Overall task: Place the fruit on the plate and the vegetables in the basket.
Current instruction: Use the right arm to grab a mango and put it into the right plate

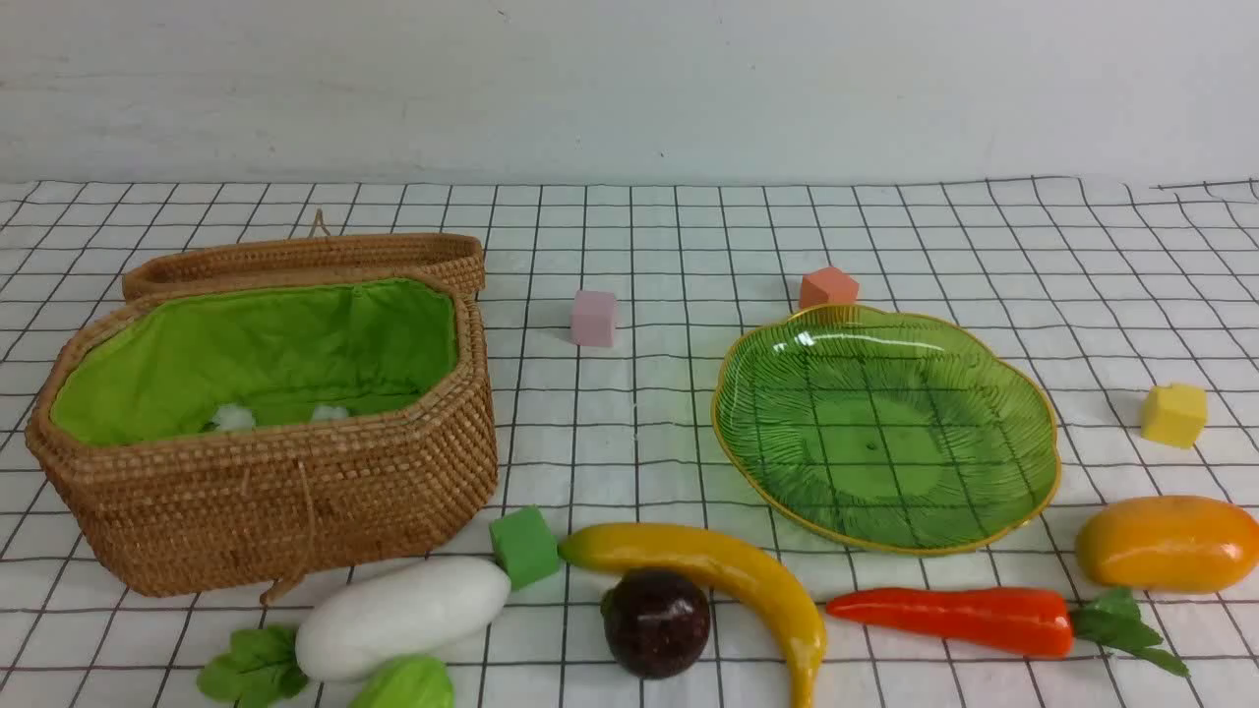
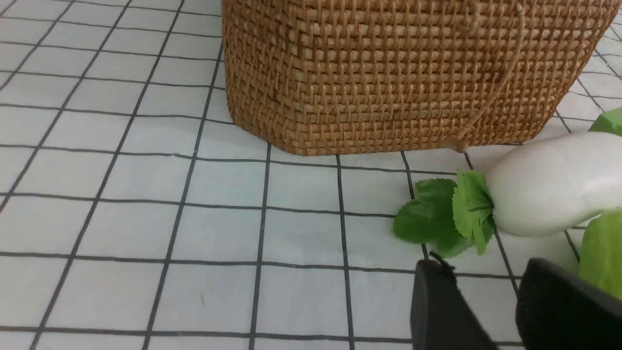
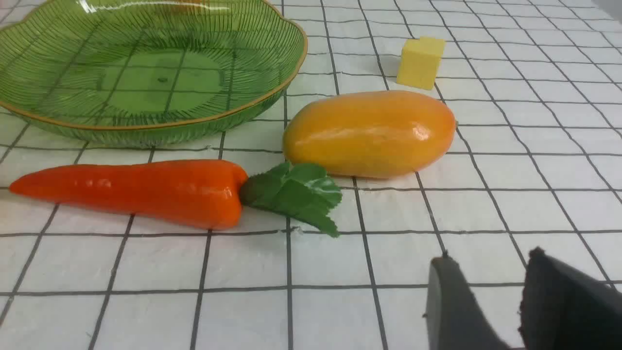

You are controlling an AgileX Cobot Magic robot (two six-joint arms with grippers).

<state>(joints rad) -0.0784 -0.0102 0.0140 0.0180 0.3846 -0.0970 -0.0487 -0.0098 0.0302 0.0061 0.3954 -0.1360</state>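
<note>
The wicker basket with green lining stands open at the left, and the green glass plate lies at the right with nothing on it. Along the front lie the white radish, a light-green vegetable, the purple-brown ball, the banana, the carrot and the mango. My left gripper is open and empty, just short of the radish leaves. My right gripper is open and empty, near the carrot and mango. Neither arm shows in the front view.
Small cubes sit on the checked cloth: green by the basket's corner, pink mid-table, orange behind the plate, yellow at the right. The basket's lid lies open behind it. A pale wall closes the back.
</note>
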